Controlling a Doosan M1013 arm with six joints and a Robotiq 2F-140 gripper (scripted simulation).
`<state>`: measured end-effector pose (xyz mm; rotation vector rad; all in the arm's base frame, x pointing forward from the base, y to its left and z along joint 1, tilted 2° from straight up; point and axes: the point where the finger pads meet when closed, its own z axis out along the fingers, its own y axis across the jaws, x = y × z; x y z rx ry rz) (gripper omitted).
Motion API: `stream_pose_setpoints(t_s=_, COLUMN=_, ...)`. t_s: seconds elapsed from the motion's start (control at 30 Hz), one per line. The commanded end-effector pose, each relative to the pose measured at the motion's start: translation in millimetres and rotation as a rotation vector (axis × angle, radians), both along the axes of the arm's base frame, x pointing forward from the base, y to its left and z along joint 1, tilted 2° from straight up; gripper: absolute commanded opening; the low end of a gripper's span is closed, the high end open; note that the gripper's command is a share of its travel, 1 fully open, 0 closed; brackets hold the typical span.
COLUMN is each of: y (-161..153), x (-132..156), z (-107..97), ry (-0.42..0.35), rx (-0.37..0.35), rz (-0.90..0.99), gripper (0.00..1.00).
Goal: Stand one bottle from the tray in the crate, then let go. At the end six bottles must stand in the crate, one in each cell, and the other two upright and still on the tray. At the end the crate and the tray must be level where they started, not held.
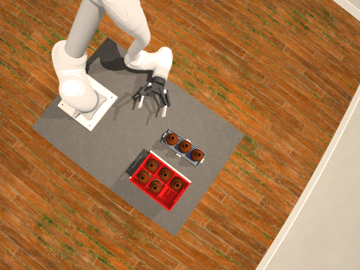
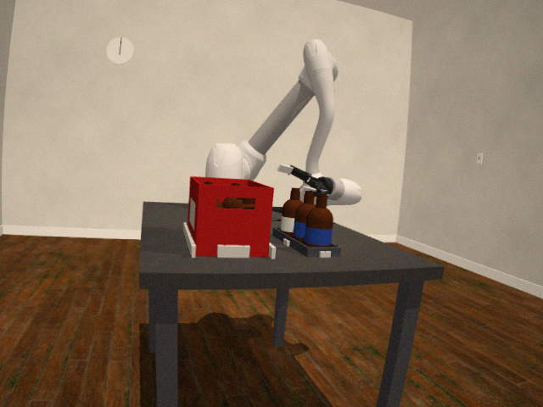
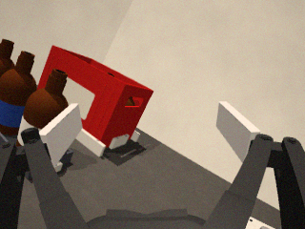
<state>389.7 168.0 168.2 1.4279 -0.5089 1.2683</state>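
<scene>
A red crate (image 1: 140, 185) (image 2: 230, 223) (image 3: 95, 98) stands on the grey table (image 1: 101, 151) (image 2: 372, 258). Several brown bottles stand in it, and one corner cell (image 1: 169, 197) is empty. Beside it, a dark tray (image 1: 177, 151) (image 2: 324, 250) holds three upright brown bottles (image 1: 172, 138) (image 1: 185, 145) (image 1: 197, 154); they show in the exterior view (image 2: 318, 220) and at the left of the wrist view (image 3: 48, 102). My gripper (image 1: 152, 109) (image 3: 149, 114) is wide open and empty. It hangs above the table behind the tray, well apart from the bottles.
The arm's white base plate (image 1: 87, 107) sits at the middle of the table's back edge. White stop blocks (image 2: 233, 250) border the crate's foot. Wooden floor surrounds the table, and a wall stands behind it.
</scene>
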Motion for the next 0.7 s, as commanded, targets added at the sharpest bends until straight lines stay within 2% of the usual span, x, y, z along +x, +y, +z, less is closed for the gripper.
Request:
stream_pose_setpoints(t_s=0.0, y=0, x=0, z=0, ry=0.0, rx=0.0, rz=0.0, gripper=1.0)
stream_pose_setpoints(t_s=0.57, y=0, x=0, z=1, ry=0.0, rx=0.0, rz=0.0, gripper=1.0)
stream_pose_setpoints(t_s=0.6, y=1, x=0, z=8, ry=0.0, rx=0.0, rz=0.001, gripper=1.0)
stream_pose_setpoints(t_s=0.67, y=3, x=1, z=40, ry=0.001, rx=0.0, rz=0.002, gripper=1.0)
